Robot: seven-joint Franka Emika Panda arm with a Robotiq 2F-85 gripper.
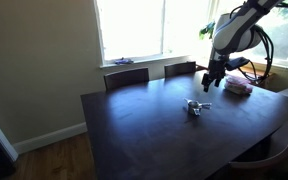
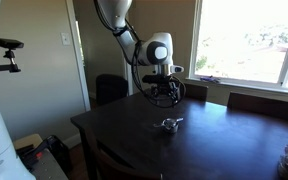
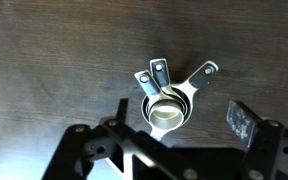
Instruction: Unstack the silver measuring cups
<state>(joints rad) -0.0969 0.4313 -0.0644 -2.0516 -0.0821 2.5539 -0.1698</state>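
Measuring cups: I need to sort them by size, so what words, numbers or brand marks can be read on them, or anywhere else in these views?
No text is readable in any view.
Silver measuring cups: any size stamps on the handles are too blurred to read in the wrist view, and too small in both exterior views.
Pinkish stack: no legible print.

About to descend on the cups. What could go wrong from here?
The silver measuring cups sit nested, handles fanned out; a grasp may lift the whole stack together. They are small on a smooth dark table, so the open gripper hovering above might just push them aside.
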